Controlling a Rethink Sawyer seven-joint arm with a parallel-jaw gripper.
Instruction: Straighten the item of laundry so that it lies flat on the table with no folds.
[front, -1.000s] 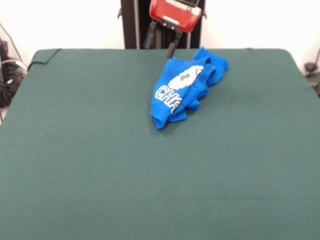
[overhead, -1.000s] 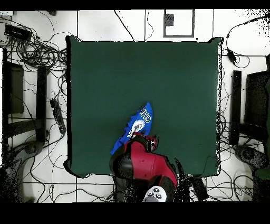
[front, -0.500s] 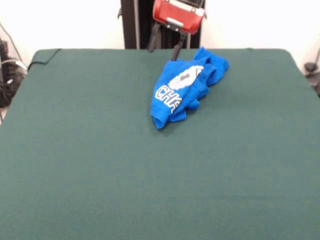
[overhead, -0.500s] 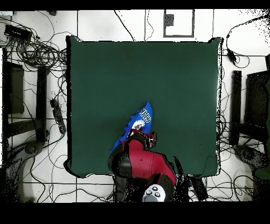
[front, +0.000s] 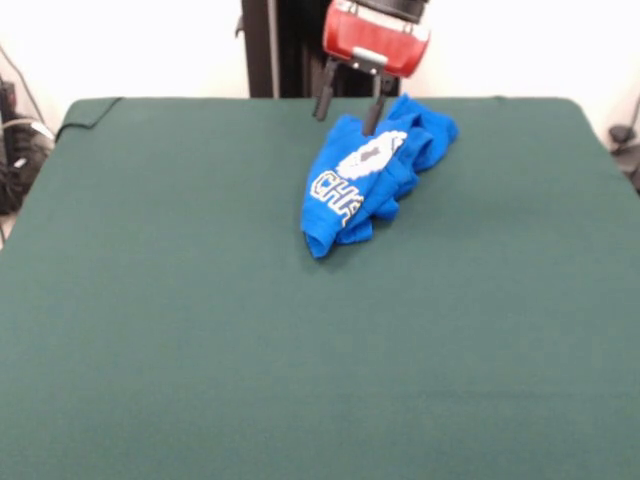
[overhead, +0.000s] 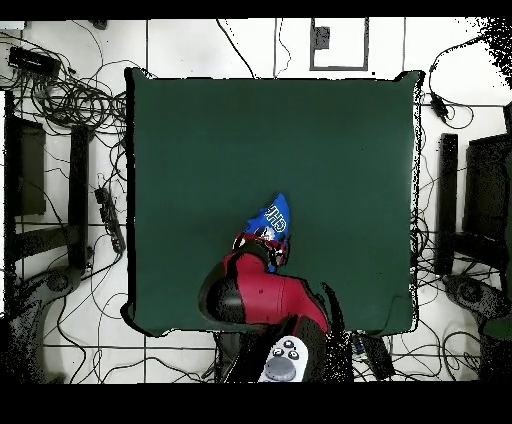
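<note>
- From my remote station I see the table, a broad rectangle with rounded corners covered in dark green, matte, felt-like cloth.
- The item of laundry is a small bright blue T-shirt of soft cotton, bunched into a long, rumpled heap with several rolled folds along one side.
- In the front view the shirt lies at the far part of the table, a little right of centre, well clear of the near edge.
- Its long axis runs on a diagonal in that view: one narrow end points toward the camera and to the left, the other, thicker end lies farther back and to the right.
- A white-and-grey pixelated graphic sits on the upper face of the heap, with white outlined block letters below it, toward the nearer end.
- The gripper hangs from a glossy red housing, and its two thin dark fingers stand spread apart with nothing between them.
- One finger's tip overlaps the shirt's far edge in the front view; I cannot tell whether it touches the cloth.
- From overhead, the red arm covers much of the shirt, leaving one blue end showing beyond it.
</note>
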